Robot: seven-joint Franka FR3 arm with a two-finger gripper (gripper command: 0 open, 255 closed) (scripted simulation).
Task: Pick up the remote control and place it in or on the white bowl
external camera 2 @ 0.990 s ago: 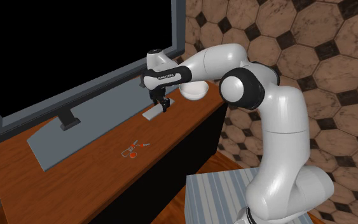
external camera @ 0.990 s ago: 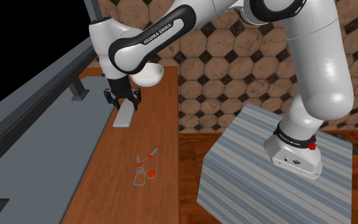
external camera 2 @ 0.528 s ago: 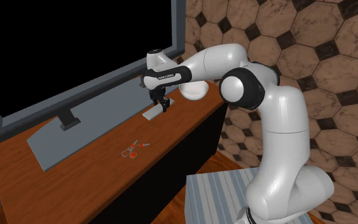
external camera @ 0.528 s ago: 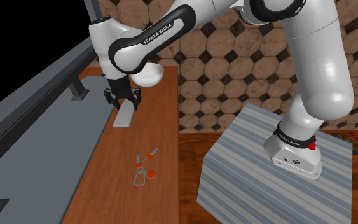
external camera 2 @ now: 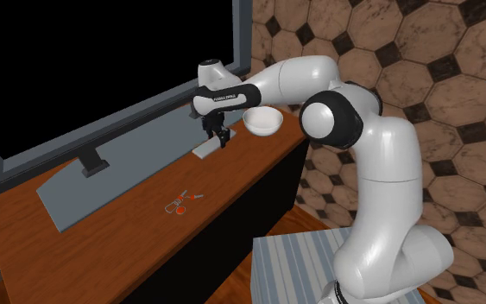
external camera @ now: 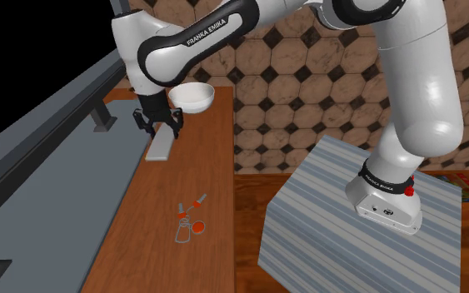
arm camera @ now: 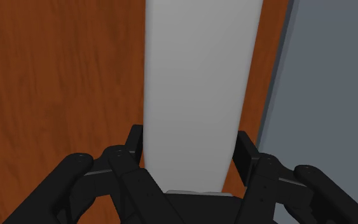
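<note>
Toward the far end of the wooden surface, just beside the edge of the grey screen base, we find the gripper clenched on the remote control. Its two black fingers press the long sides of the pale grey slab at one end, and the rest juts out ahead of them. We judge the pick-up step to be in hand, with the grasp made and the lift the matter at hand. From the shoulder view we cannot quite tell whether the slab's free end is clear of the wood.

The next move calls for raising it fully and carrying it the short way toward the surface's far corner, where the white bowl sits near the open edge. It should then be lowered so the long slab rests across the rim without tipping the bowl.

We count one remote, one bowl, one screen base, and one small cluster of orange-tipped bits mid-surface, perhaps three or four pieces.
</note>
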